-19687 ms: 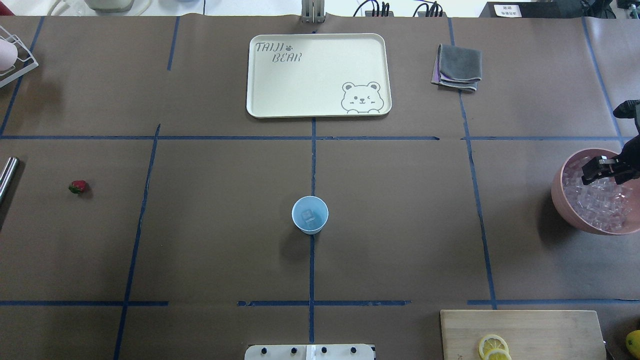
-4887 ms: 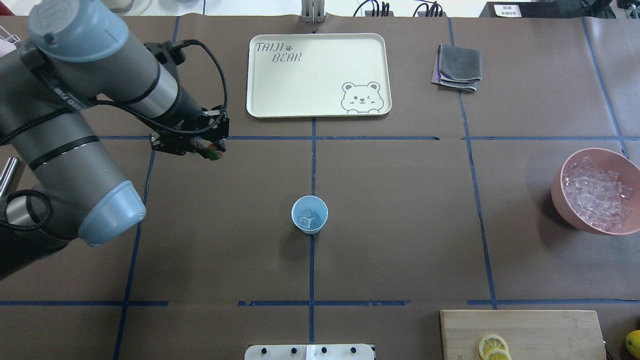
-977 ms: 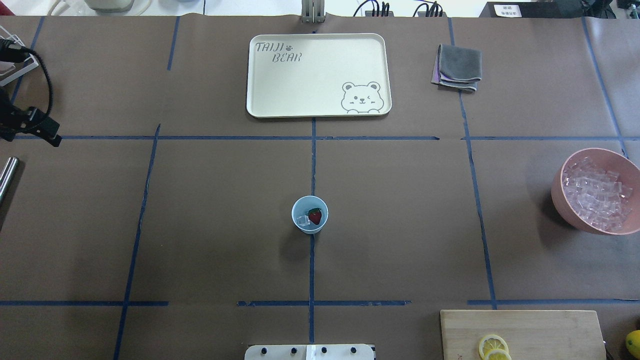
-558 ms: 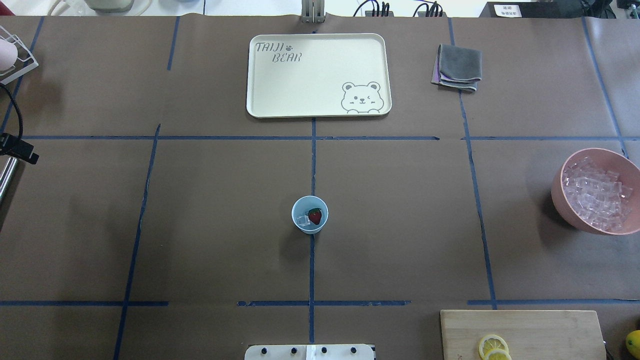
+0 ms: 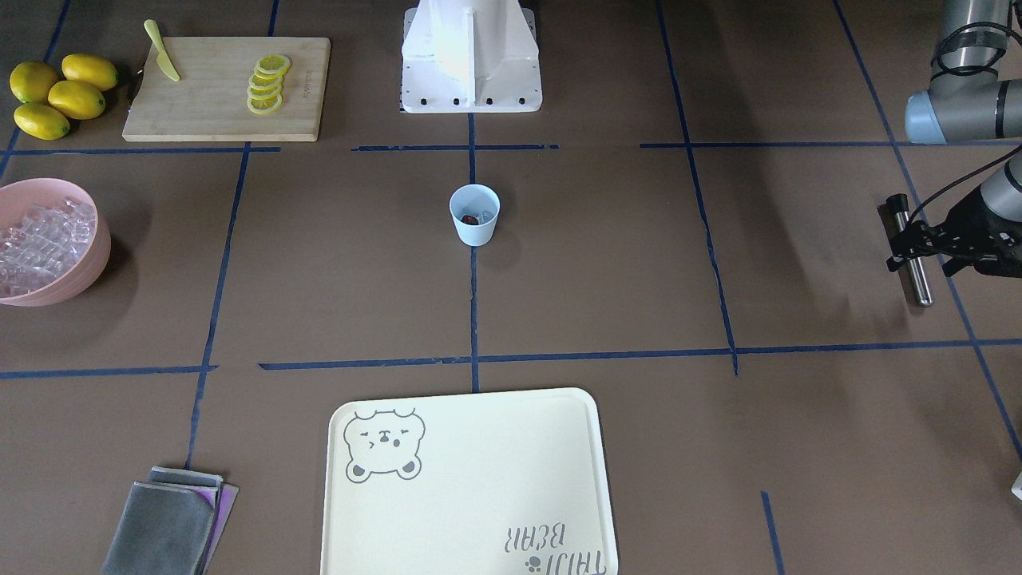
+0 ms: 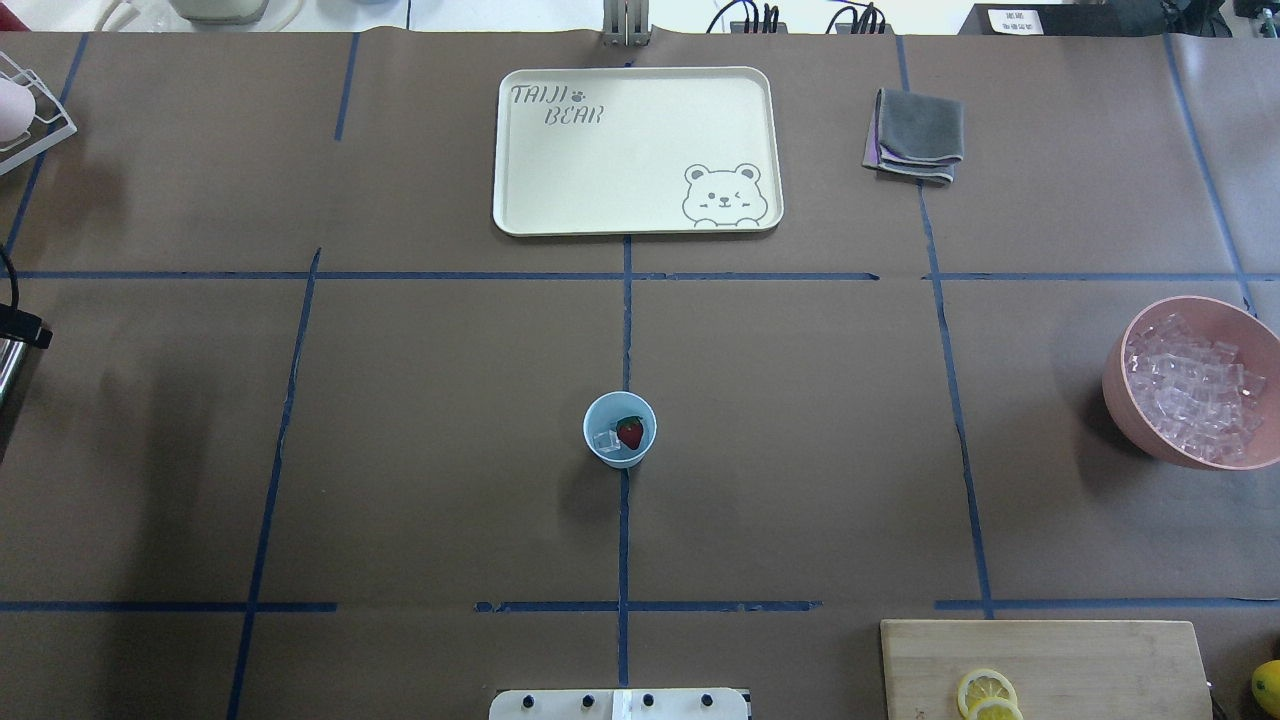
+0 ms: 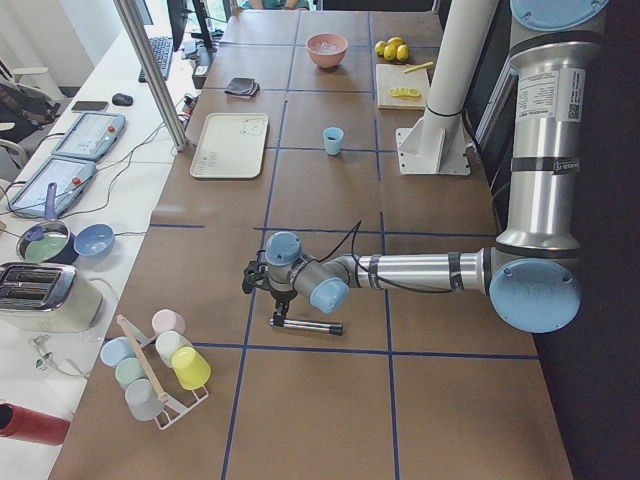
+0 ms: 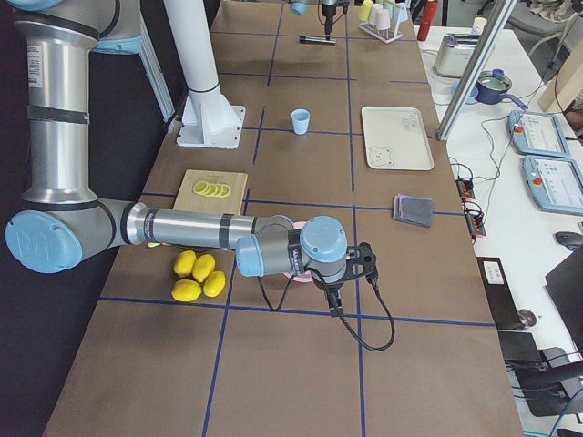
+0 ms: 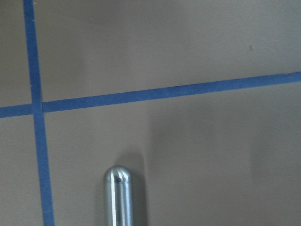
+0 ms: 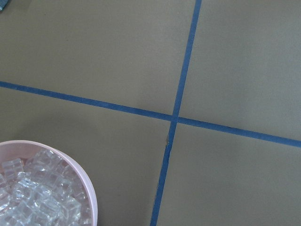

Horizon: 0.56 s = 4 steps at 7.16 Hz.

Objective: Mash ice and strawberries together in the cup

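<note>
Inside upright cup (image 6: 592, 446), strawberry (image 6: 630, 434) tip points robotward; left hand (image 5: 901, 247), right hand (image 8: 333, 305) both open.

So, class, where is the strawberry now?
Overhead view: the strawberry sits inside the pale blue cup at the centre of the table, beside an ice cube.

Cup (image 6: 597, 417) alone at centre, bare paper (image 6: 800, 450) on every side, tray (image 6: 620, 160) well beyond, pink bowl (image 6: 1122, 408) far right

even bright overhead light, soft shadows, sharp focus throughout
</note>
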{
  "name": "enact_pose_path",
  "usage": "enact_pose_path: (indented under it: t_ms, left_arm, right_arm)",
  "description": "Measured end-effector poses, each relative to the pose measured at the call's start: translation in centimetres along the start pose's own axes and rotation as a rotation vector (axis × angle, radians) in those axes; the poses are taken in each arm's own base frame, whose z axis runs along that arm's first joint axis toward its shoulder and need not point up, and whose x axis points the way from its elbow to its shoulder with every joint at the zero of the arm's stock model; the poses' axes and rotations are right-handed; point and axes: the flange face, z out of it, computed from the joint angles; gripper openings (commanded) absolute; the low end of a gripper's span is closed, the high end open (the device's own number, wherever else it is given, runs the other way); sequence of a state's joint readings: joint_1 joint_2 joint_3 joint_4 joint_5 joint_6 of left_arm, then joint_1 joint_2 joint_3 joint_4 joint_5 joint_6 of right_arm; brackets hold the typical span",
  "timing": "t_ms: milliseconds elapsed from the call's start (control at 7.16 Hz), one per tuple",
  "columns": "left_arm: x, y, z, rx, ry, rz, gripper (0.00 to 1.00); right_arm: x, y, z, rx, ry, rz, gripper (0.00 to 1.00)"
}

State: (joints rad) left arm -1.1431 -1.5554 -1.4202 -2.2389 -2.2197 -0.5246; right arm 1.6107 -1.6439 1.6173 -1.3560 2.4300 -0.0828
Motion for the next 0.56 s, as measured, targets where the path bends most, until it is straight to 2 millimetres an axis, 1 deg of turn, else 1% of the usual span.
enact_pose_path:
  t_ms: [558]
  left_arm:
    - [-1.4, 0.4, 1.5, -0.026, -0.018, -0.022, 1.0]
  right_arm:
    - [0.0, -0.1, 0.0, 0.0, 0.0, -0.001, 0.99]
